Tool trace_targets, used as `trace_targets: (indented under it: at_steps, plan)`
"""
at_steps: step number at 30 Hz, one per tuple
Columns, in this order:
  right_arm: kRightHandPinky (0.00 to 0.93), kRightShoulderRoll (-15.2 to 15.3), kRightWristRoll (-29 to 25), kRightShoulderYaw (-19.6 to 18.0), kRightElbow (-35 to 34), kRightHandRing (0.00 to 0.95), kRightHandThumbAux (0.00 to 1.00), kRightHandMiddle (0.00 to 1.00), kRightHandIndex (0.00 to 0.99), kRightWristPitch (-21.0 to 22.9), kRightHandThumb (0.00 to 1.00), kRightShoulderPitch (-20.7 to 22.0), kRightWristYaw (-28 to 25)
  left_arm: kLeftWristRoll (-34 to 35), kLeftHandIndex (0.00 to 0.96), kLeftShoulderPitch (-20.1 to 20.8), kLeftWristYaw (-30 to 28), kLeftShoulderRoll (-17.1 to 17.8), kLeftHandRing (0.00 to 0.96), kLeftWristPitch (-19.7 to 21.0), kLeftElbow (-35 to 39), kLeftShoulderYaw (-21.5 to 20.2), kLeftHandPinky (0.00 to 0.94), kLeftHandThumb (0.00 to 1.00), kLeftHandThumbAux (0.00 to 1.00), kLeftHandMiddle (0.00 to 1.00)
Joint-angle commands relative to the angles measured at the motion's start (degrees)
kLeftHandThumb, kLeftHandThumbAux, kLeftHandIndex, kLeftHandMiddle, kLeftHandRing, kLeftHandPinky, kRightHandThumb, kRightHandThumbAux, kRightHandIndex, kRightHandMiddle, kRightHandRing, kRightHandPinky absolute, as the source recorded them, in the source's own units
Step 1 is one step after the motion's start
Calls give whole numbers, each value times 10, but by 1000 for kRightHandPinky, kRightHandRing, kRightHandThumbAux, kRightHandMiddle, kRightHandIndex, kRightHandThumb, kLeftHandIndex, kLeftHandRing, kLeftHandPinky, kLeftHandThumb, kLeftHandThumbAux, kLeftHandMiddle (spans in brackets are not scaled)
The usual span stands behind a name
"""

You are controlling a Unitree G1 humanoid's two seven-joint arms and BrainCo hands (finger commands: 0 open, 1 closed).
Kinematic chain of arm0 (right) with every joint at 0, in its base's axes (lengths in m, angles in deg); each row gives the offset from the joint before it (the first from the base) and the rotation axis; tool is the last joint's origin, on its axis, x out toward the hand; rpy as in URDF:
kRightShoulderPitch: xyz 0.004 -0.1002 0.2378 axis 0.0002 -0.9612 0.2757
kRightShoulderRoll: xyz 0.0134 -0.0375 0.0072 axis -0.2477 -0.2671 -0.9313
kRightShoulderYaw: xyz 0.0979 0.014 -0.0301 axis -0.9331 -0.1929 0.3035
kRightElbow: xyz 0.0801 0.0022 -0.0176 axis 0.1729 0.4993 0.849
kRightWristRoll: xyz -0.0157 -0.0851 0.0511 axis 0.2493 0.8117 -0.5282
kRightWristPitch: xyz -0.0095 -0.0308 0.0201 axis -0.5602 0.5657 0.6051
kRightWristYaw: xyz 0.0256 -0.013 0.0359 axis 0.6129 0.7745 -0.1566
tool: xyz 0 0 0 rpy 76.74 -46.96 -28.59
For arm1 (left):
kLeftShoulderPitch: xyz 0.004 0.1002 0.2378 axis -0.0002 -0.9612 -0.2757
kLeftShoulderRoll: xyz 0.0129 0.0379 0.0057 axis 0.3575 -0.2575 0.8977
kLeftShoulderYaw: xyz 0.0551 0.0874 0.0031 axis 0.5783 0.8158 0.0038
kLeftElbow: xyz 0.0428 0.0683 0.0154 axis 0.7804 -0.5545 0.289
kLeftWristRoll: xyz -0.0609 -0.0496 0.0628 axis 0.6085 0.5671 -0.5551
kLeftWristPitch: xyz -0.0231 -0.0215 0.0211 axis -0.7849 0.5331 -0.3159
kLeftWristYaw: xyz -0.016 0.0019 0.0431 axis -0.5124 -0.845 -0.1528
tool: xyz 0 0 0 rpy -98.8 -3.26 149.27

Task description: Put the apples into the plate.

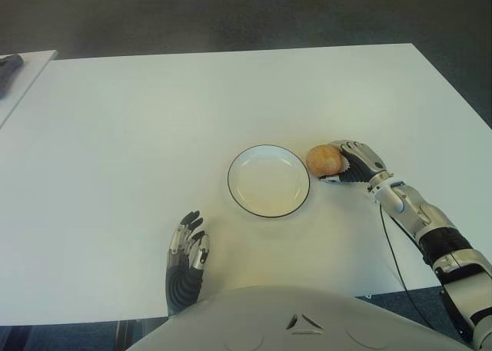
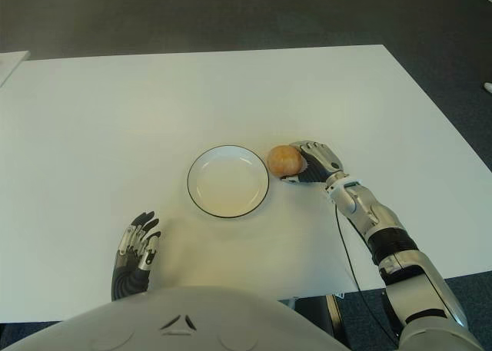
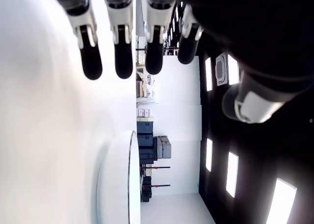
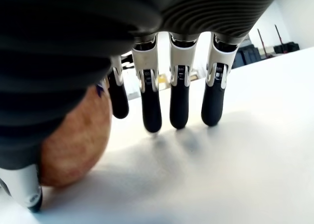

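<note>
One reddish-yellow apple (image 1: 324,159) sits on the white table (image 1: 138,128), just off the right rim of the empty white plate (image 1: 269,180) with its thin dark edge. My right hand (image 1: 352,163) is against the apple's right side. In the right wrist view its fingers (image 4: 179,101) hang straight down toward the table, not wrapped round the apple (image 4: 73,140), which is between thumb and palm. My left hand (image 1: 188,247) shows near the table's front edge, left of the plate, fingers (image 3: 122,52) spread and holding nothing.
A second table's corner with a dark object (image 1: 9,63) shows at the far left. A thin black cable (image 1: 388,247) runs along my right forearm over the table's front right. Dark floor lies beyond the far edge.
</note>
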Motion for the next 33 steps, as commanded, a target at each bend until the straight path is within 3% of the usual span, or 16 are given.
trace_targets:
  at_steps: [1, 13, 33]
  plan:
    - [683, -17, -8, 10, 23, 649, 698, 655, 425, -25, 701, -23, -19, -1, 162, -2, -4, -1, 204, 1, -4, 0, 241, 154, 483, 179]
    - [828, -22, -13, 2, 31, 806, 711, 824, 440, -46, 717, -23, -5, 2, 170, 3, -3, -3, 209, -11, -13, -1, 253, 159, 492, 182]
    - [876, -20, -6, -8, 10, 877, 712, 924, 438, -29, 718, -30, -17, 0, 163, 11, -3, -4, 206, -21, -27, -4, 252, 148, 499, 177]
